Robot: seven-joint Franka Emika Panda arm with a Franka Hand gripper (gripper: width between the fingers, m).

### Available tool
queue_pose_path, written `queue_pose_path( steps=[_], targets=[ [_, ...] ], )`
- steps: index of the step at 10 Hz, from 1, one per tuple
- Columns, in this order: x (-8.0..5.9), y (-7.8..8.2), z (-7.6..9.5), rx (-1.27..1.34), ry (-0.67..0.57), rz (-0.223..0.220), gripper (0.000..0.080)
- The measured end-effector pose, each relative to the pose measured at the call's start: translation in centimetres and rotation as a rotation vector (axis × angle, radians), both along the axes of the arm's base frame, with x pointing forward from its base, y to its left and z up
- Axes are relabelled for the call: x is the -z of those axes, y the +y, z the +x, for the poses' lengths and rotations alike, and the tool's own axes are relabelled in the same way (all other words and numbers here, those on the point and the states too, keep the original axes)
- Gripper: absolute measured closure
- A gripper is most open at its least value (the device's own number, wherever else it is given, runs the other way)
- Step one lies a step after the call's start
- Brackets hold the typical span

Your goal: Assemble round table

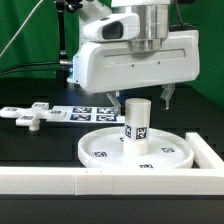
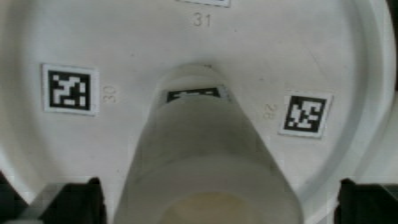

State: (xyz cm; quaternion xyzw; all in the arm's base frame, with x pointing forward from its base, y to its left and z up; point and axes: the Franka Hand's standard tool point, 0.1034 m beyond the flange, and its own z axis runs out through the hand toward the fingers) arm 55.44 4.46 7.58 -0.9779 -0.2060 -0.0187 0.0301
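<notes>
The round table's large rimmed disc (image 1: 165, 152) lies flat on the black table. The short cylindrical post (image 1: 137, 122) stands upright in the disc's middle, tags on its side. My gripper (image 1: 144, 100) hangs right above the post, open, with one finger on each side of the post's top. In the wrist view the post (image 2: 210, 140) rises toward the camera from the disc (image 2: 107, 60), and the dark fingertips (image 2: 79, 203) stand apart from it with a gap on both sides. The flat cross-shaped piece (image 1: 30, 117) lies at the exterior view's left.
The marker board (image 1: 88, 113) lies flat behind the disc. A long white rail (image 1: 60, 181) runs along the front, and another white rail (image 1: 207, 150) borders the exterior view's right. A green backdrop stands behind.
</notes>
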Motion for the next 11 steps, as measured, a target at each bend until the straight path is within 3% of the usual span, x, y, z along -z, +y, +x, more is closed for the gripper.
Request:
queue_pose_path(
  steps=[3, 11],
  targets=[
    [-0.05, 0.35, 0.10, -0.267, -0.016, -0.038, 0.0151],
    [0.11, -0.28, -0.05, -0.740, -0.028, -0.070, 0.0151]
  ],
)
